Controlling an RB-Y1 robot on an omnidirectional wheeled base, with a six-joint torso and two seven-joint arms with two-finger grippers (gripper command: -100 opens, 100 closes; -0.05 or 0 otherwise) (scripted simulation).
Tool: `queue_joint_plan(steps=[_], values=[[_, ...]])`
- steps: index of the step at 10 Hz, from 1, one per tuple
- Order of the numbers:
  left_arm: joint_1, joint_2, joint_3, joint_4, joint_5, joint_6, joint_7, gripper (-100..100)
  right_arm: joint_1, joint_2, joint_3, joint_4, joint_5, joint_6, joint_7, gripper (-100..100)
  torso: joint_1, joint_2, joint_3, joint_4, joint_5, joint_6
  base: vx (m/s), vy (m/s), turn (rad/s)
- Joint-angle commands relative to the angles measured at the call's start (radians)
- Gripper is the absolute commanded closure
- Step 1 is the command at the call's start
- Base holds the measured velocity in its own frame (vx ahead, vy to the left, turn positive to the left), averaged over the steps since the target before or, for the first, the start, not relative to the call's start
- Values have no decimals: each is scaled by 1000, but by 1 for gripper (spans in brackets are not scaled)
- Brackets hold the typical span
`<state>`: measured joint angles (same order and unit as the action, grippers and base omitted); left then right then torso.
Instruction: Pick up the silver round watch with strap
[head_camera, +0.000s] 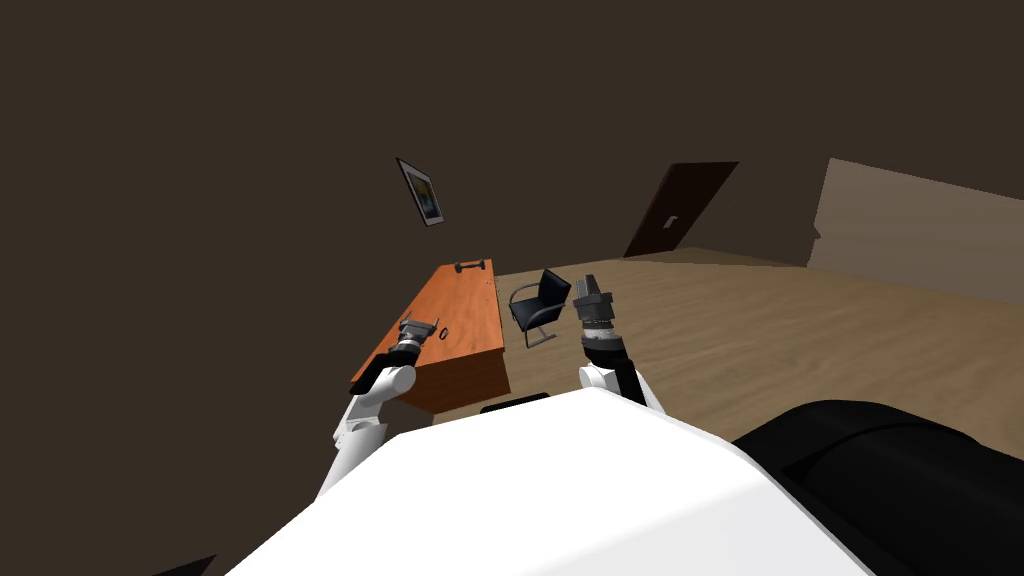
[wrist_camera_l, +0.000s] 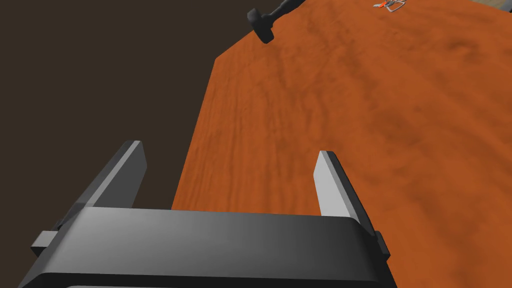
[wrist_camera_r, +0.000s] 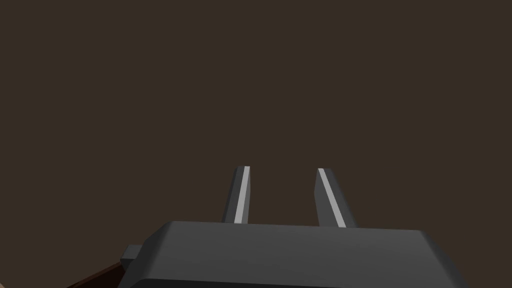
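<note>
The left gripper hangs over the wall-side edge of the orange-brown desk, fingers spread wide and empty. The watch, a small dark ring on the desktop, lies to the right of those fingers. Its strap direction is too small to read. The right gripper, narrowly parted and empty, is raised well apart, so the left arm looks nearer.

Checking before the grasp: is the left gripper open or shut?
Open: the left gripper holds its fingers wide apart over the orange desk, nothing between them.
</note>
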<state>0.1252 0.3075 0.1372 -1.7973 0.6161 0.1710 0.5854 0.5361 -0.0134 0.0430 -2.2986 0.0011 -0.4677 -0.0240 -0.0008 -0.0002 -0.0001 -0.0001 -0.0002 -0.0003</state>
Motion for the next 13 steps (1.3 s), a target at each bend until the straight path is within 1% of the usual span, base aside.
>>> queue_joint_plan(steps=[1, 2, 3, 4, 5, 6, 7, 8, 9, 10, 11, 12, 13], values=[[-10, 2, 12, 7, 6, 50, 20, -100, 0, 0, 0, 0, 0, 0, 0, 0, 0, 0, 0, 0, 0, 0, 7, -13, -42], [-10, 2, 12, 7, 6, 57, 20, -100, 0, 0, 0, 0, 0, 0, 0, 0, 0, 0, 0, 0, 0, 0, 2, -5, 1], [-27, 9, 27, 33, 19, 95, 52, -100, 0, 0, 0, 0, 0, 0, 0, 0, 0, 0, 0, 0, 0, 0, 1, -9, -65], [-27, 9, 27, 33, 19, 113, 52, -100, 0, 0, 0, 0, 0, 0, 0, 0, 0, 0, 0, 0, 0, 0, 1, -8, -37], [-43, 16, 42, 59, 30, 142, 83, -100, 0, 0, 0, 0, 0, 0, 0, 0, 0, 0, 0, 0, 0, 0, 6, -12, -66], [-43, 16, 42, 59, 30, 168, 83, -100, 0, 0, 0, 0, 0, 0, 0, 0, 0, 0, 0, 0, 0, 0, 6, -9, -38], [-59, 23, 58, 84, 40, 196, 113, -100, 0, 0, 0, 0, 0, 0, 0, 0, 0, 0, 0, 0, 0, 0, 6, -9, -67], [-59, 23, 58, 84, 40, 223, 113, -100, 0, 0, 0, 0, 0, 0, 0, 0, 0, 0, 0, 0, 0, 0, 5, -7, -33], [-73, 30, 74, 110, 48, 249, 142, -100, 0, 0, 0, 0, 0, 0, 0, 0, 1, 0, 0, 0, 0, 0, 5, -7, -56], [-73, 30, 74, 110, 48, 275, 142, -100, 0, 0, 0, 0, 0, 0, 0, 0, 1, 0, 0, 0, 0, 0, 5, -3, -38], [-87, 37, 89, 134, 54, 303, 169, -100, 0, 0, 0, 0, 0, 0, 0, 0, 1, 0, 0, 0, 0, 0, 6, -2, -47], [-87, 37, 89, 134, 54, 331, 169, -100, 0, 0, 0, 0, 0, 0, 0, 0, 1, 0, 0, 0, 0, 0, 6, 0, -30], [-99, 43, 105, 159, 59, 363, 195, -100, 0, 0, 0, 0, 0, 0, 0, 0, 1, 0, 0, 0, 0, 0, 8, 2, -64]])
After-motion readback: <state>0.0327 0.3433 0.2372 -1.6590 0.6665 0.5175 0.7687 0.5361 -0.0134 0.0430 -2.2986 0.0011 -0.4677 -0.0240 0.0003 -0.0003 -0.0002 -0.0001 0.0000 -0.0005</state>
